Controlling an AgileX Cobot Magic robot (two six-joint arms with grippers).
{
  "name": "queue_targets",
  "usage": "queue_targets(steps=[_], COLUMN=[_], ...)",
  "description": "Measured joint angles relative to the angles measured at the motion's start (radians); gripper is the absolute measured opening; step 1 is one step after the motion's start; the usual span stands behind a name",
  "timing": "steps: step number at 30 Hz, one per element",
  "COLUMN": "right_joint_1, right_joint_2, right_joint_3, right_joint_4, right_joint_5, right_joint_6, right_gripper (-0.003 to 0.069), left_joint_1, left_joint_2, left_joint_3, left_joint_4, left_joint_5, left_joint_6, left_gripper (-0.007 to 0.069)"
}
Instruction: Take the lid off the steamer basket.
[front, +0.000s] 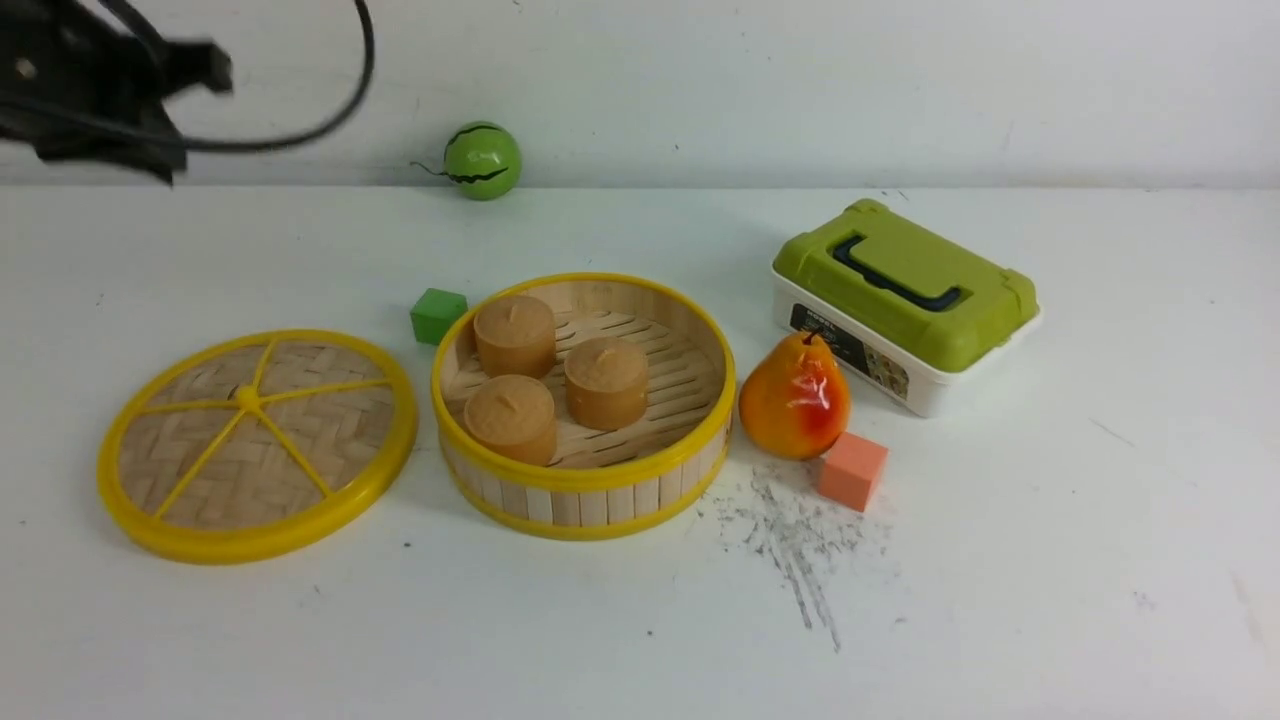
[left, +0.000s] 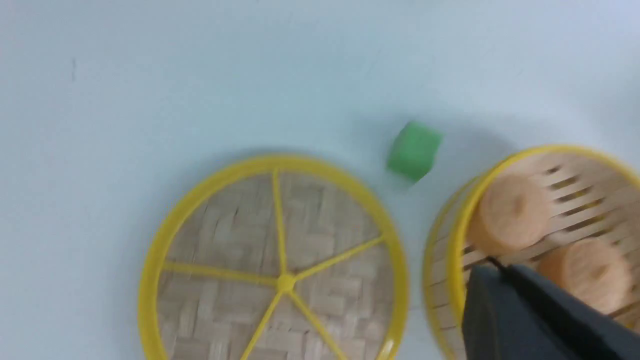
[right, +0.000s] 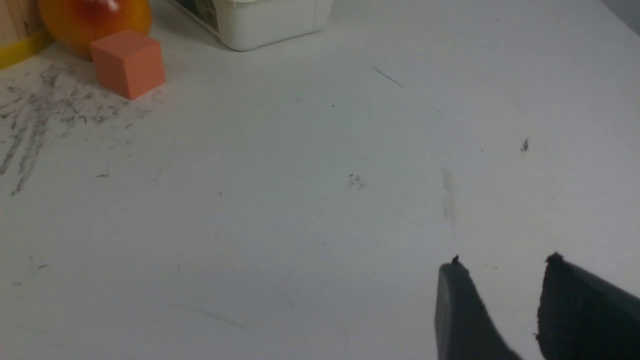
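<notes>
The lid (front: 258, 445) lies flat on the table, left of the steamer basket (front: 585, 500) and apart from it. It is woven bamboo with a yellow rim, spokes and knob. The basket stands uncovered with three brown round cakes (front: 606, 382) on its slatted floor. My left gripper (front: 205, 70) hangs blurred high at the far left, well above the lid. In the left wrist view its jaws are pressed together, shut on nothing (left: 492, 267), over the basket's rim (left: 457, 235) with the lid (left: 225, 250) beside it. My right gripper (right: 505, 262) stands open over bare table.
A green cube (front: 438, 315) sits just behind the basket's left side, and a green ball (front: 482, 160) by the back wall. Right of the basket are a pear (front: 795, 397), an orange cube (front: 853, 470) and a white box with a green lid (front: 905, 290).
</notes>
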Motion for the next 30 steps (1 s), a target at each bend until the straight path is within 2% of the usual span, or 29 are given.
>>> queue_targets(steps=[5, 9, 14, 18, 23, 30], right_joint_1=[0.000, 0.000, 0.000, 0.000, 0.000, 0.000], right_joint_2=[0.000, 0.000, 0.000, 0.000, 0.000, 0.000], right_joint_3=[0.000, 0.000, 0.000, 0.000, 0.000, 0.000], right_joint_4=[0.000, 0.000, 0.000, 0.000, 0.000, 0.000], right_joint_5=[0.000, 0.000, 0.000, 0.000, 0.000, 0.000], right_joint_6=[0.000, 0.000, 0.000, 0.000, 0.000, 0.000], right_gripper=[0.0240, 0.0240, 0.0240, 0.0240, 0.0240, 0.0240], left_joint_1=[0.000, 0.000, 0.000, 0.000, 0.000, 0.000], left_joint_2=[-0.280, -0.469, -0.697, -0.810, -0.921, -0.971], left_joint_3=[0.101, 0.265, 0.590, 0.789, 1.029, 1.284], left_joint_4=[-0.059, -0.066, -0.066, -0.066, -0.064, -0.068], left_joint_5=[-0.093, -0.183, -0.329, -0.351, -0.434, -0.681], left_joint_6=[0.075, 0.093, 0.096, 0.138, 0.254, 0.301], left_gripper=[-0.0013, -0.0013, -0.0013, -0.0013, -0.0013, -0.0013])
